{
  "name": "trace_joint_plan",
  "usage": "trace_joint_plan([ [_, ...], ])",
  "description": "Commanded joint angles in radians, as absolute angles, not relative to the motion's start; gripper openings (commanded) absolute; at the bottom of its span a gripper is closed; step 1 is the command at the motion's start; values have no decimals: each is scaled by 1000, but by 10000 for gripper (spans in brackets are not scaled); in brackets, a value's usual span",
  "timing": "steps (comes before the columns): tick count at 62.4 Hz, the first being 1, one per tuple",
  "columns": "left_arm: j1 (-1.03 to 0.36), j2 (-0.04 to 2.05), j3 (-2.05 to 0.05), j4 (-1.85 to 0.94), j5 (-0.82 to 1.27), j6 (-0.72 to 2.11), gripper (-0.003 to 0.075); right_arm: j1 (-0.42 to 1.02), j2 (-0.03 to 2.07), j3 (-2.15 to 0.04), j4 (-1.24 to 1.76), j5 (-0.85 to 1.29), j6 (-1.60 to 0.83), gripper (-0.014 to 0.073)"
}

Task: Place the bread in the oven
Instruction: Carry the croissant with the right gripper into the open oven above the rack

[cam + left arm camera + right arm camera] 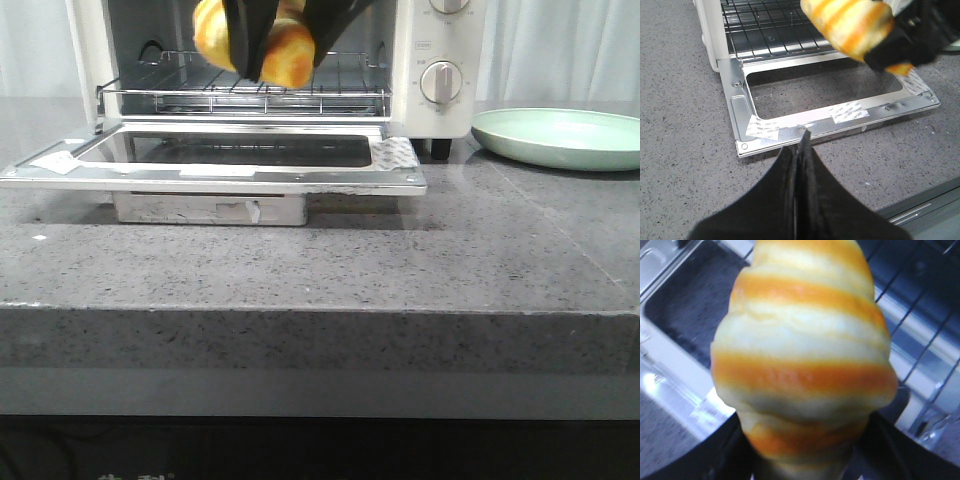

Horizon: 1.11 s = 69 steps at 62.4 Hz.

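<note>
The bread, a glossy orange roll with pale yellow stripes, hangs in my right gripper, which is shut on it just above the wire rack at the mouth of the cream-white oven. The oven door lies open and flat just above the counter. The bread fills the right wrist view and shows in the left wrist view over the door. My left gripper is shut and empty, high over the counter in front of the door's edge.
A pale green round plate stands on the grey speckled counter to the right of the oven. The oven's knobs are on its right panel. The counter's front edge runs across the near side.
</note>
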<state>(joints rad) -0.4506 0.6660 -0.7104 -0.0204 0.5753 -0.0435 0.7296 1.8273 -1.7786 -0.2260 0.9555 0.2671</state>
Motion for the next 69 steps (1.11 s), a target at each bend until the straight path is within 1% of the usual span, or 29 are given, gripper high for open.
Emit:
trace_joint_plan([
  [1,-449,664,-739,-25,504,-51,-18,728,1839,-1920,-343,957,301,204],
  [12,-449,664,-739,-25,504,-51,-18,724,1949,-2103,-438,1013,301,204],
  [19,-449,664,-739,-25,504,-51,-18,716,2006,-2166,-503,1047,301,204],
  [28,-449,664,-739,-25,504,-51,-18,716,2040,-2181,-583,1028,301,204],
  [48,-449,664,-739,-25,506,-51,-18,716,2051,-2181,-596,1057,301,213],
  [51,-449,664,-739,-25,506,-51,-18,716,2051,-2181,-594,1064,301,247],
  [53,-449,664,-739,-25,506,-51,-18,716,2051,-2181,-592,1066,301,288],
  [58,-449,664,-739,-25,506,-51,-18,716,2051,-2181,-591,1066,301,464],
  [59,-449,664,-739,-25,506,-51,-18,716,2051,-2181,-591,1066,301,479],
  [60,-449,664,-739,-25,506,-51,-18,716,2051,-2181,-591,1066,301,524],
  [61,-449,664,-739,-25,506,-51,-18,716,2051,-2181,-591,1067,301,538],
  [62,-449,664,-739,-25,506,-51,-18,716,2051,-2181,-591,1067,301,576],
  [65,-449,664,-739,-25,506,-51,-18,716,2051,-2181,-581,1067,301,646],
  [66,-449,664,-739,-25,506,-51,-18,716,2050,-2181,-578,1067,301,666],
  [69,-449,664,-739,-25,506,-51,-18,716,2048,-2181,-568,1068,301,660],
])
